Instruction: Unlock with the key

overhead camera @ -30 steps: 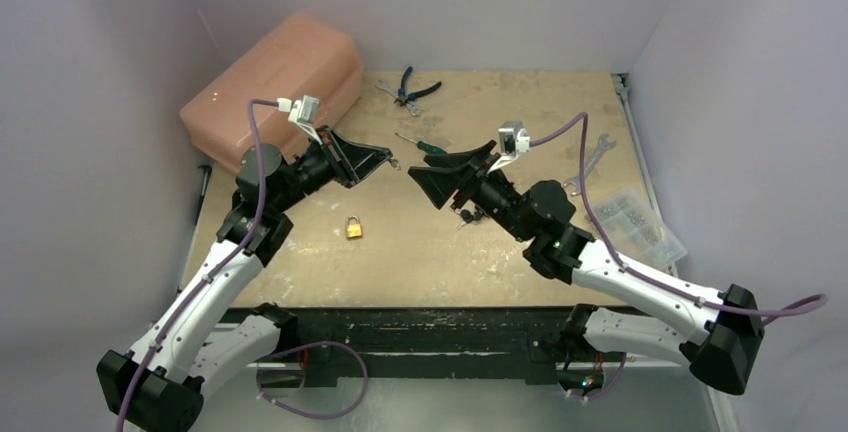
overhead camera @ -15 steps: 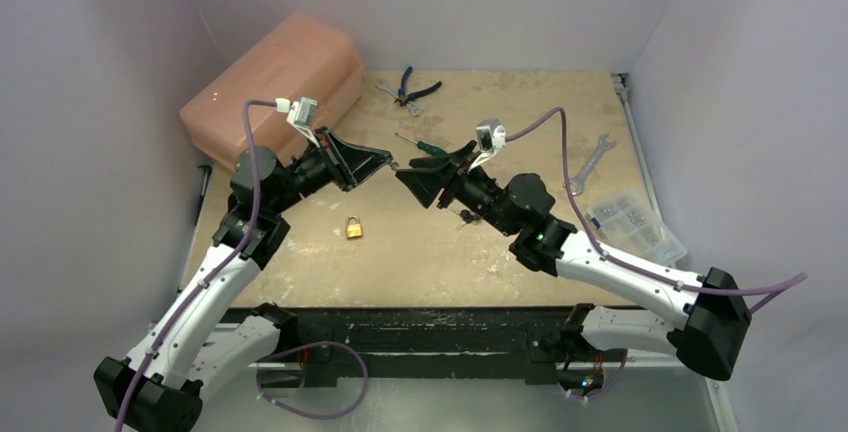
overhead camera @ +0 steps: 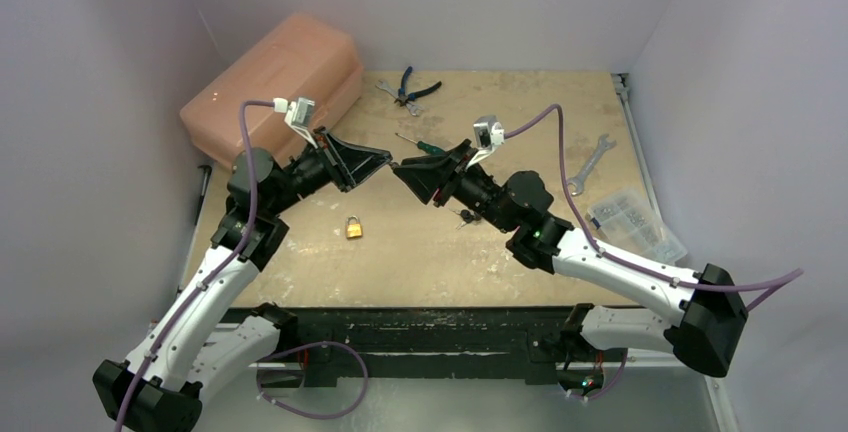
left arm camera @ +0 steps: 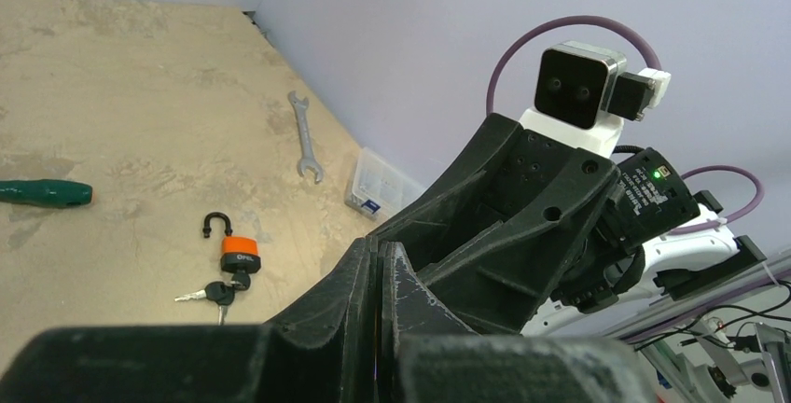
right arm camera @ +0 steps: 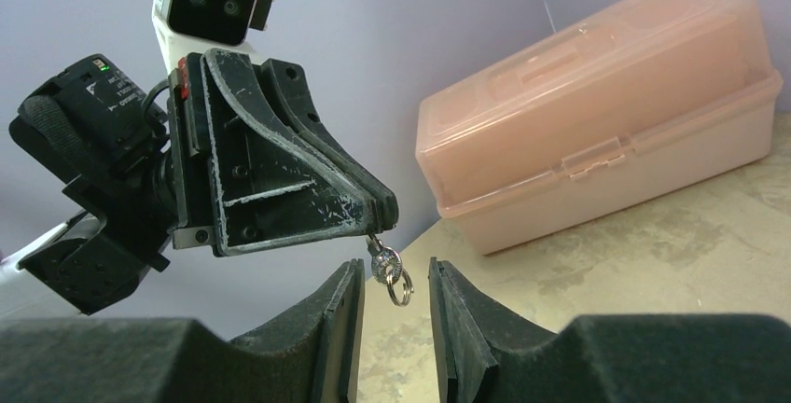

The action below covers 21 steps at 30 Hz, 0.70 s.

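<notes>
Handover step: left gripper point(right arm camera: 381, 215) clamped tight on key point(right arm camera: 380, 254). Over last second right gripper point(right arm camera: 395, 272) advanced, jaws narrowing, part-open astride ring point(right arm camera: 400, 288) (no contact visible). Next target: padlock point(overhead camera: 354, 227).

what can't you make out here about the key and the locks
- blade of the key: right wrist view, hidden inside the shut left claw; only its end and ring show
- brass padlock keyhole: top view, too small
- orange padlock: top view, mostly hidden under the right arm

Shiny metal key point(right arm camera: 381, 258), glossy plastic box point(right arm camera: 597, 132), rough wooden table point(right arm camera: 672, 226)
</notes>
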### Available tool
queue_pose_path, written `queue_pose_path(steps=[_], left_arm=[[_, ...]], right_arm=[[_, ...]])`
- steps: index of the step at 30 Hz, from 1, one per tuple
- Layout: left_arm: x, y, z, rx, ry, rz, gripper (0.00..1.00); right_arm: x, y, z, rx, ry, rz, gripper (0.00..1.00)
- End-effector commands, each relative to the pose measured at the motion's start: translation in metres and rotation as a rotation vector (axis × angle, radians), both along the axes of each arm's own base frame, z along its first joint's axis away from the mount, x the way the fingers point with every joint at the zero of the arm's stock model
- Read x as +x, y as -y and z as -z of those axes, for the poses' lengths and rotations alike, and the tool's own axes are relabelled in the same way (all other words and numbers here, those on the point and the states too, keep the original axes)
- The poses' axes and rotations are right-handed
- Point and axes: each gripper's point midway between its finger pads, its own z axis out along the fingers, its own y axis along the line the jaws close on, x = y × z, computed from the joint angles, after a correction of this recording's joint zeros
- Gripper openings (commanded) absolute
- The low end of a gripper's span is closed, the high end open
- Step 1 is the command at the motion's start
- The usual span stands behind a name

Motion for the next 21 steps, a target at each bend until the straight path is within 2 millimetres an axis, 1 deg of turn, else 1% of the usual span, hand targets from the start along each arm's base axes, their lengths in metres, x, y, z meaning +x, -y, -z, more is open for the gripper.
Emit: queue_pose_path(steps=[1, 9, 13, 21], left_arm=[[-0.0105, -0.0015, -0.0313, -0.043, 0.093, 0.02, 0.0], [-0.0122, -0.0016, -0.0327, -0.053, 0.094, 0.024, 0.0], [-0.0126, -0.0013, -0.0328, -0.056, 0.096, 0.027, 0.0], [-0.0156, -0.0001, -0.036, -0.067, 0.108, 0.044, 0.0]], right_arm=[[-0.0048, -0.0011, -0.0334, 0.078, 0.054, -0.027, 0.37], [-0.0047, -0.0031, -0.0347, 0.086, 0.05, -0.034, 0.36], [-0.0051, -0.0028, -0.0356, 0.09, 0.05, -0.035, 0.32], [-0.0053, -0.0029, -0.0379, 0.094, 0.053, -0.036, 0.28]])
